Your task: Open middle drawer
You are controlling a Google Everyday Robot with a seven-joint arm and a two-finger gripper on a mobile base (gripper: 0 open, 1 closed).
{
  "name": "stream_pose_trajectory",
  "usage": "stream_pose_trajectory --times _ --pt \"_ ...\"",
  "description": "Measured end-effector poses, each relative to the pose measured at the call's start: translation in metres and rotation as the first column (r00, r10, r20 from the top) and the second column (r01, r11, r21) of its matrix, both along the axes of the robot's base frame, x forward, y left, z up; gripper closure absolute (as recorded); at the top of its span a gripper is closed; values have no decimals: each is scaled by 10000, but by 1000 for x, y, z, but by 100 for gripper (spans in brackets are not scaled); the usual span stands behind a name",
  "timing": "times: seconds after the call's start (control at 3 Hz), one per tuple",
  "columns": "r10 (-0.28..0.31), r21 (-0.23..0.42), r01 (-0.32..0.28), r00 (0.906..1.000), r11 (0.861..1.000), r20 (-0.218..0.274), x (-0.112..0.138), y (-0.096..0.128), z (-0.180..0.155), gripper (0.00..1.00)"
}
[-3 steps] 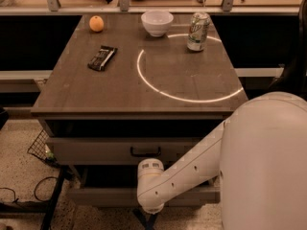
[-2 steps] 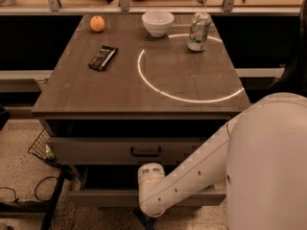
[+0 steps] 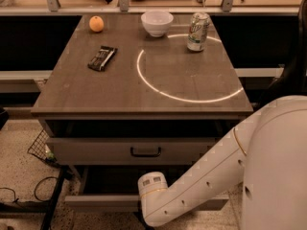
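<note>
Wrist [image 3: 153, 183] has slid a bit lower and back, the gripper sits hidden behind it at the middle drawer [image 3: 96, 202] so can't tell its grip, pull looks underway.
</note>
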State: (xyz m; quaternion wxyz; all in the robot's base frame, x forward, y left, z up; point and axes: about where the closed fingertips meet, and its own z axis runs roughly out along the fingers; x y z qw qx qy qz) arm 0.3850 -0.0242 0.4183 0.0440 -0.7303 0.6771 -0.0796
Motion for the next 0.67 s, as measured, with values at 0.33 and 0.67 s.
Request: stream_pose_trajectory --times 0.33,0.67 --pt "-97 92 96 9999 9999 136 -11 -1 2 100" --pt "-104 110 102 9998 9999 169 -13 -1 3 100"
